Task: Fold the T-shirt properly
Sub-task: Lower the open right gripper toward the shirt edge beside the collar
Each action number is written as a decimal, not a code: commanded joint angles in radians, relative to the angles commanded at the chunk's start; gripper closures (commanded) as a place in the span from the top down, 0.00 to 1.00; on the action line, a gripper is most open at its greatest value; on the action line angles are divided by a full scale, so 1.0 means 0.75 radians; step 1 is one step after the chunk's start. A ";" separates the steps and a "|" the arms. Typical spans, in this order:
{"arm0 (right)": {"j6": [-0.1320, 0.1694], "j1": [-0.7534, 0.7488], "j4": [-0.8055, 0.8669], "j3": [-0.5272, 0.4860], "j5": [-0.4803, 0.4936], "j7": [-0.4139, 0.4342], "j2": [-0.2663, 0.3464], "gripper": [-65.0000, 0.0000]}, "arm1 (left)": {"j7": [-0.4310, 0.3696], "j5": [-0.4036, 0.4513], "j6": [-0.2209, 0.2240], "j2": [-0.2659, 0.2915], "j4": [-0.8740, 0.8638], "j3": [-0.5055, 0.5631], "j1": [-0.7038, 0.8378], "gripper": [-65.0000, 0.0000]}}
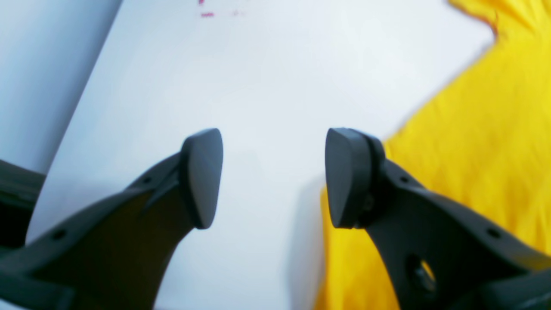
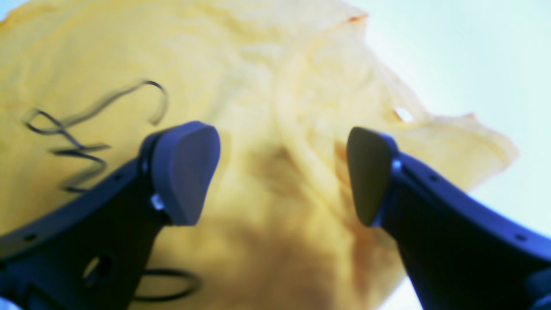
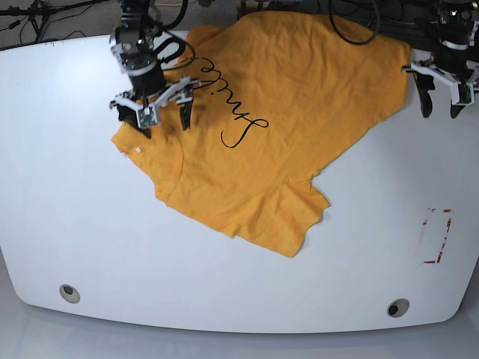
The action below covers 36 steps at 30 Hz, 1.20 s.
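Observation:
The mustard-yellow T-shirt [image 3: 277,105] lies spread and rumpled across the back of the white table [image 3: 90,247], its black "Smile" script facing up and a small white label [image 3: 140,150] at the neck. My right gripper [image 3: 163,124] hovers open just above the shirt's collar and shoulder area; in the right wrist view the gripper [image 2: 284,176] has wrinkled T-shirt [image 2: 275,107] cloth below its spread fingers. My left gripper [image 3: 441,109] stands open beside the shirt's hem corner at the back right. In the left wrist view this gripper [image 1: 274,178] is over bare table, with the T-shirt [image 1: 482,142] edge under its right finger.
A red-marked rectangle [image 3: 436,236] is drawn on the table at the right. Two round holes [image 3: 69,292] [image 3: 397,307] sit near the table's front edge. Cables and stands crowd the back edge behind the shirt.

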 joint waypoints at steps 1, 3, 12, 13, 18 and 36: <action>0.022 0.030 -0.002 0.012 -0.001 -0.020 0.000 0.74 | 0.003 -0.001 0.000 0.009 0.000 0.004 -0.014 0.55; 0.064 0.088 -0.008 0.034 -0.003 -0.058 -0.001 0.74 | 0.007 -0.002 0.001 0.025 0.001 0.013 -0.041 0.55; 0.093 0.367 -0.164 0.049 -0.007 -0.172 0.064 0.76 | 0.053 0.012 0.018 0.086 0.000 0.063 -0.085 0.55; 0.088 0.378 -0.185 0.044 -0.006 -0.172 0.072 0.76 | 0.055 0.013 0.018 0.087 -0.001 0.065 -0.084 0.55; 0.060 0.423 -0.274 0.014 0.004 -0.169 0.109 0.76 | 0.066 0.016 0.015 0.087 -0.008 0.080 -0.081 0.56; 0.075 0.389 -0.278 0.040 0.012 -0.381 0.218 0.76 | 0.082 0.110 0.013 -0.038 -0.185 0.226 -0.271 0.56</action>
